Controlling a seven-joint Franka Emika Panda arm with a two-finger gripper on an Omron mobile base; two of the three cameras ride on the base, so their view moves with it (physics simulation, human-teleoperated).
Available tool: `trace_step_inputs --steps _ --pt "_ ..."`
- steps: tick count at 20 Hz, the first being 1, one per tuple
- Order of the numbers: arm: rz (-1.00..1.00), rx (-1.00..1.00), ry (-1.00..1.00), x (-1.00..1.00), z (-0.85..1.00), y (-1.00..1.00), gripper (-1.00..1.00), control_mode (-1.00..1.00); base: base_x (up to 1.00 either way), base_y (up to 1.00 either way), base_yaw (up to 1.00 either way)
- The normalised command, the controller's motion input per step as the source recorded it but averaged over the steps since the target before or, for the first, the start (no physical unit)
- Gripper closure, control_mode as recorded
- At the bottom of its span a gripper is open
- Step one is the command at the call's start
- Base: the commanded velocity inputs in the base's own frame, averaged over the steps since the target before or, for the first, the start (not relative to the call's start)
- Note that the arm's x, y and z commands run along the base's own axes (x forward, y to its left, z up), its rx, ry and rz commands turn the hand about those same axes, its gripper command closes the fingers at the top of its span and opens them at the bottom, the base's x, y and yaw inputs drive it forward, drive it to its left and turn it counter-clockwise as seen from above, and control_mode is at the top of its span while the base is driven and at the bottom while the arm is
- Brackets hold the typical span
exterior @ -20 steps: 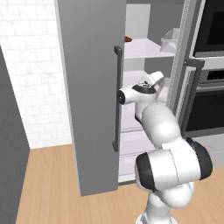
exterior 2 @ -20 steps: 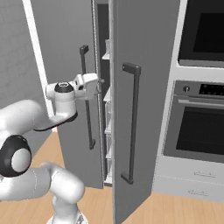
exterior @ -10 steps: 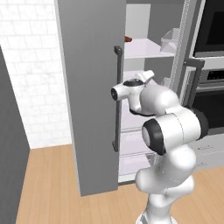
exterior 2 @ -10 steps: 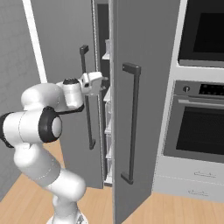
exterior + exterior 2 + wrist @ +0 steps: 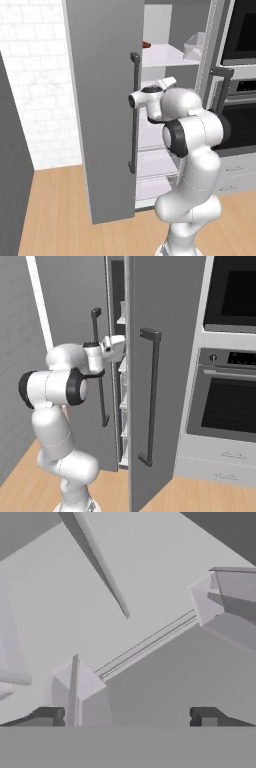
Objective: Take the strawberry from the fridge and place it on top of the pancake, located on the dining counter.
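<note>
Left base view: the strawberry (image 5: 146,44) sits on the fridge's (image 5: 100,100) top shelf, above the hand; raise the arm toward it. Right base view: the gripper (image 5: 121,346) enters the door gap. Hand view: jaws wide, holding nothing; keep them so.

Glossy white rounded arm (image 5: 192,150), dark joint bands, small dark fingers (image 5: 50,716).

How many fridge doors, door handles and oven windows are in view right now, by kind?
Fridge doors: 2, the open one and the shut one
Door handles: 2
Oven windows: 2
Total: 6
</note>
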Motion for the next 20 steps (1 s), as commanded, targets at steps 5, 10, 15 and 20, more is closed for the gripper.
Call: trace_step_inputs --steps 5,10,15,20 --pt "-0.01 0.0 0.0 0.03 0.0 -0.68 -1.0 -1.0 0.0 0.0 0.0" --pt "-0.02 0.0 0.0 0.0 0.0 -0.79 -1.0 -1.0 0.0 0.0 0.0" --pt "-0.02 0.0 0.0 -0.02 0.03 -0.81 -1.0 -1.0 0.0 0.0 0.0" --pt "-0.04 0.0 -0.09 -0.51 0.17 -0.81 -1.0 -1.0 0.0 0.0 0.0"
